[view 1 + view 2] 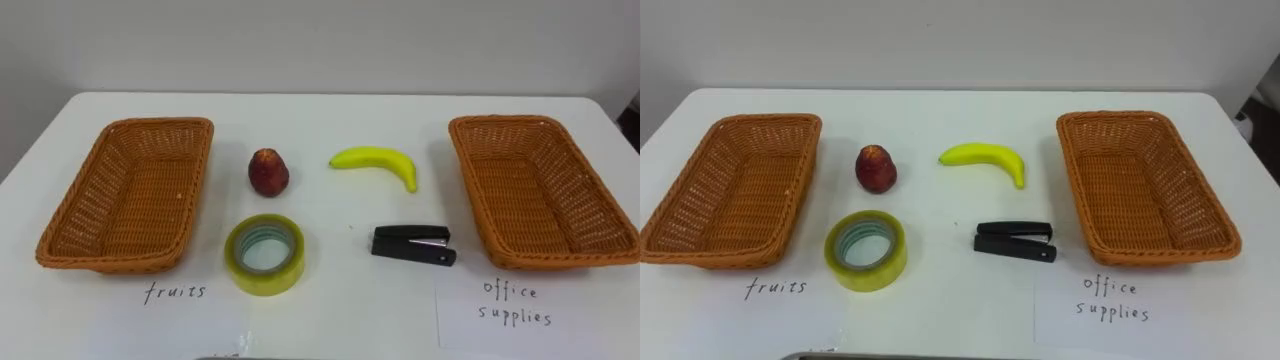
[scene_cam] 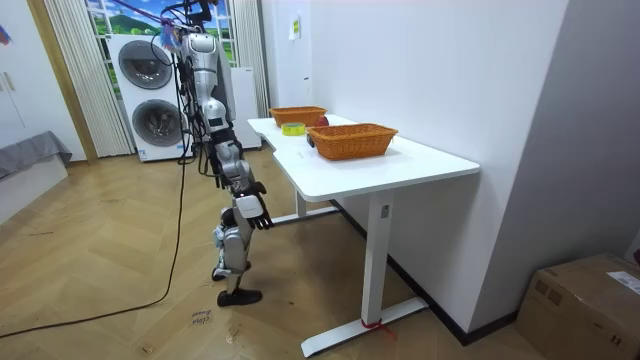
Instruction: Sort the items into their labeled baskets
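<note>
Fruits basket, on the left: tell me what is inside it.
Nothing lies inside: the fruits basket shows its bare woven floor and walls, with no part covered. The red fruit and banana lie outside it on the table.

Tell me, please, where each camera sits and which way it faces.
Left eye view: on the robot's head, looking down at the white table, wall beyond.
Right eye view: beside it on the head, same downward look, slightly to the right.
Room view: standing off in the room, seeing the whole robot side-on at the table's edge, right robot hand hanging low.
All share the fruits basket, office supplies basket and tape roll.
</note>
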`<state>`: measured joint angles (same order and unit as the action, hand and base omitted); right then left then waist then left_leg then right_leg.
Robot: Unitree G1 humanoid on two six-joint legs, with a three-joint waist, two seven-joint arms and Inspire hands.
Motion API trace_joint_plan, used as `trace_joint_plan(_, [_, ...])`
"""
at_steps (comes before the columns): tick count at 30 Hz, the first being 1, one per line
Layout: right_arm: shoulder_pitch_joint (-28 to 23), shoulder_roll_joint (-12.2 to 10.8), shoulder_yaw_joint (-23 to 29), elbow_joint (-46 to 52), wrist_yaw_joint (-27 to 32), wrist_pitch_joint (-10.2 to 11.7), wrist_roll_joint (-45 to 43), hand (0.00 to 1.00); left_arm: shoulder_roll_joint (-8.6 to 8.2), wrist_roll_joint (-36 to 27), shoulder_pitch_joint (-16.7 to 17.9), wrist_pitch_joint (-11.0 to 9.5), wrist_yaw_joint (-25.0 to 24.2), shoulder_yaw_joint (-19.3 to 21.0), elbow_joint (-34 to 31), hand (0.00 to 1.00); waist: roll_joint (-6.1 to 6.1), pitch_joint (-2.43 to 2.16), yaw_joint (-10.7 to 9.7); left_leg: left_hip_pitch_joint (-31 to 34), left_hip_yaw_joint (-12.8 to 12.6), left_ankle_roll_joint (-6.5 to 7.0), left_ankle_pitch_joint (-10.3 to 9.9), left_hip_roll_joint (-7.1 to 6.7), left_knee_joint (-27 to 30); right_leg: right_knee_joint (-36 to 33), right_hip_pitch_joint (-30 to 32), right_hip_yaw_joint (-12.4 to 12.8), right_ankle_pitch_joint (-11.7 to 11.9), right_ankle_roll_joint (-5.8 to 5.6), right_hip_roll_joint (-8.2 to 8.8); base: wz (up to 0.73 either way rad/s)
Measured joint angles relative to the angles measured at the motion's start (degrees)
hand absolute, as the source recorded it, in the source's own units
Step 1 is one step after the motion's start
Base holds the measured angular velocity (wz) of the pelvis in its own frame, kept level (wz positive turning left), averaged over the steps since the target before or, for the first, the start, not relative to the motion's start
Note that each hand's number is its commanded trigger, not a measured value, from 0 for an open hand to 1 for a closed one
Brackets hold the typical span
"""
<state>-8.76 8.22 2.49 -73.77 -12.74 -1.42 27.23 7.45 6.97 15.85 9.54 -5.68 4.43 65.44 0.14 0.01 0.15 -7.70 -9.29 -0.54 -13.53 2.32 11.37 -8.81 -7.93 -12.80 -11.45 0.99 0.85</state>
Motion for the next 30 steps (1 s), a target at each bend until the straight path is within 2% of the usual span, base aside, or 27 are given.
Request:
trace_joint_plan(13, [-0.17, 0.02, 0.25, -0.47, -0.11, -0.52, 1.13, 0.0, 0.0, 0.04, -0.09, 0.06, 0.06, 0.35, -0.01, 0.0, -0.29, -0.02, -0.01, -0.09, -0.01, 0.0, 0.0, -0.03, 0.14, 0.04, 0.04, 0.04, 0.0, 0.0, 0.03, 0.0])
trace_joint_plan(22, [-1.53, -0.01, 1.18, -1.87, 0.03, -1.48, 9.06, 0.0, -0.01, 0.03, -0.01, 0.18, 0.45, 0.55, 0.24, 0.0, -0.83, 0.03, -0.06, -0.64, 0.04, 0.0, 0.0, -0.04, 0.05, -0.03, -0.28, 0.05, -0.09, -0.03, 0.05, 0.0])
trace_joint_plan(30, [-4.06, 0.24, 4.22, -2.07, 2.34, -2.77, 12.47, 0.0, 0.18, 0.0, 0.46, 0.09, 2.78, 2.71, -0.32, 0.0, -1.13, -0.02, -2.01, 0.02, -0.08, 0.0, -0.01, -0.05, -0.08, -0.97, 0.65, 0.18, -0.43, 0.02, 0.16, -0.02])
